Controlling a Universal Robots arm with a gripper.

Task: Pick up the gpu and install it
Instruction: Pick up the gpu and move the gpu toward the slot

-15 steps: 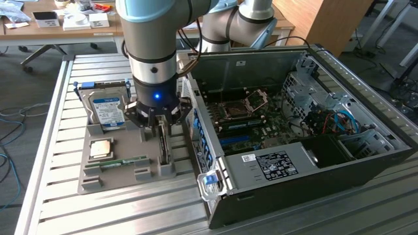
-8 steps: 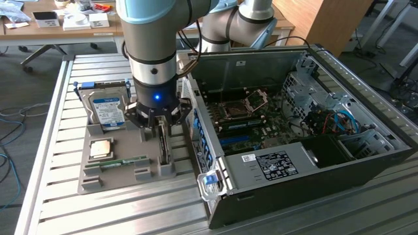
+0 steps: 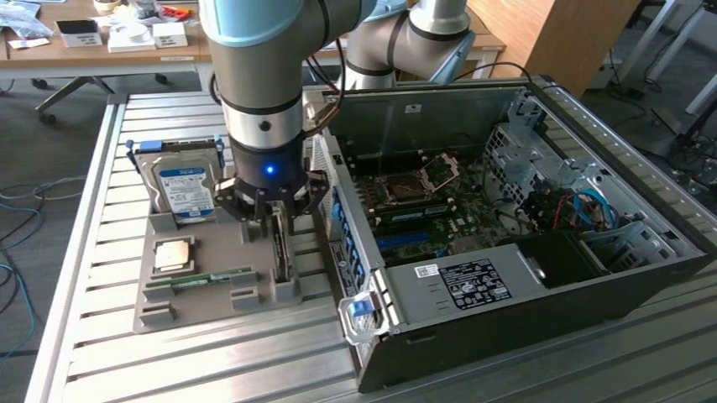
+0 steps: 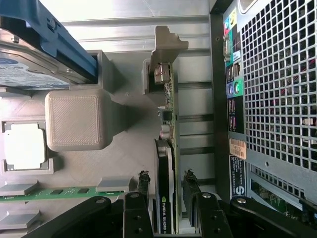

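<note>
The gpu [image 3: 281, 256] stands on its long edge in a slot of the grey holder tray [image 3: 213, 304], close beside the open computer case [image 3: 627, 260]. My gripper [image 3: 275, 220] hangs straight above it, lowered over its top edge. In the wrist view the gpu [image 4: 170, 111] runs away from me, with a black cooler near the fingers and its silvery bracket [image 4: 166, 42] at the far end. The gripper [image 4: 166, 175] is open, one black finger [image 4: 143, 179] on each side of the card, with a small gap showing on both sides.
The same tray holds a hard drive [image 3: 185, 189] with a blue-white label, a square processor [image 3: 171, 254] and a green memory stick [image 3: 201, 277]. The case lies open with its motherboard [image 3: 431, 206] exposed. Its perforated rear panel [image 4: 277, 89] stands right next to the card.
</note>
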